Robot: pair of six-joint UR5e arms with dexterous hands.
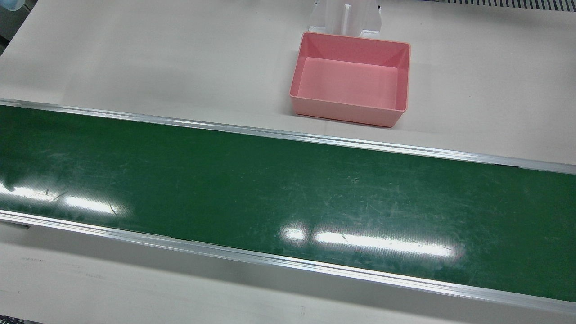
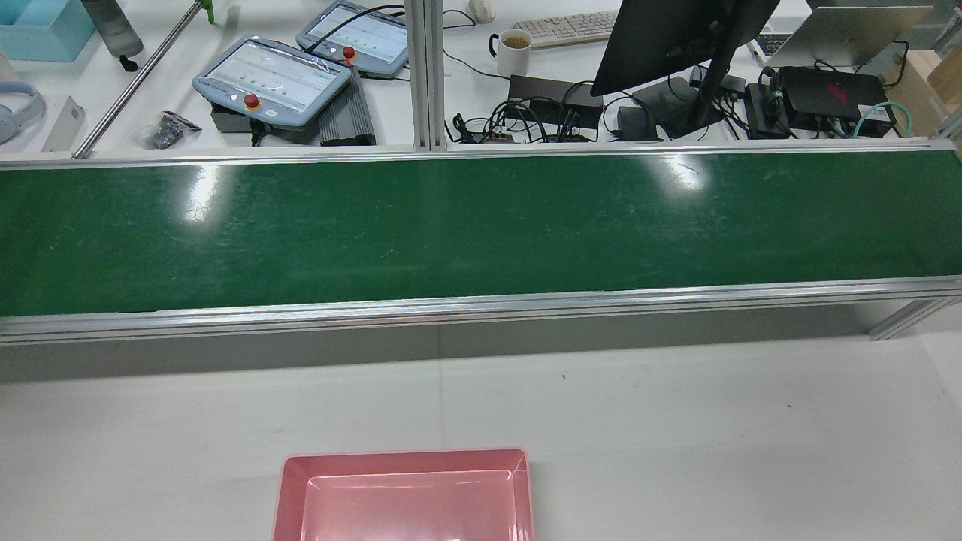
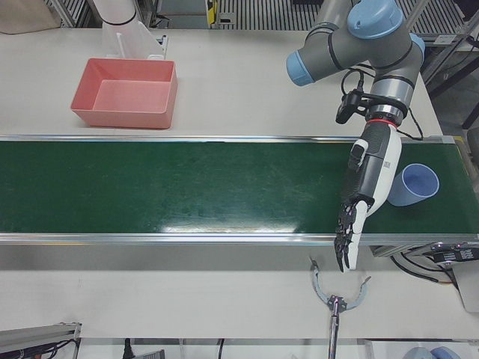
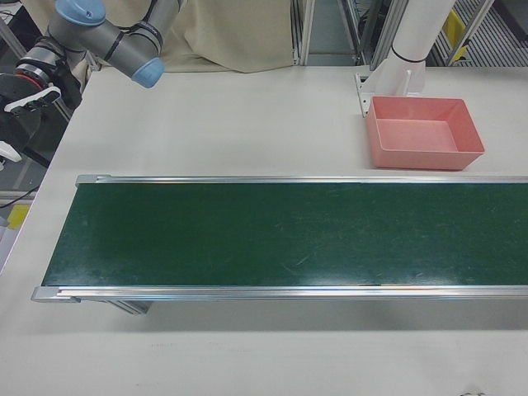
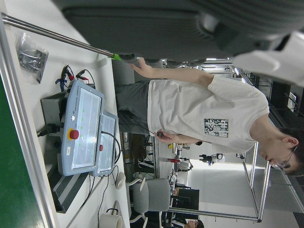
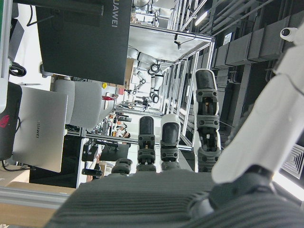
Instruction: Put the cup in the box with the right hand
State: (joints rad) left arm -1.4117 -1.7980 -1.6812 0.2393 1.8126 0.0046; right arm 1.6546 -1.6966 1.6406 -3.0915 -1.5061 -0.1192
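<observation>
A blue cup [image 3: 418,185] rests on the green belt at its end on the robot's left side, partly behind my left hand [image 3: 363,198]. That hand hangs over the belt with its fingers stretched forward and apart, holding nothing. The pink box [image 1: 351,78] stands empty on the white table beside the belt; it also shows in the rear view [image 2: 406,500], the left-front view [image 3: 123,93] and the right-front view [image 4: 422,132]. My right hand [image 4: 18,115] is off the table's far end, away from cup and box. Its fingers [image 6: 166,137] are straight and apart.
The green conveyor belt [image 1: 270,189] runs the table's length between aluminium rails. A white pedestal [image 1: 345,18] stands right behind the box. A grabber tool [image 3: 337,299] lies on the front table. Teach pendants [image 2: 274,79] and a monitor [image 2: 676,37] are beyond the belt.
</observation>
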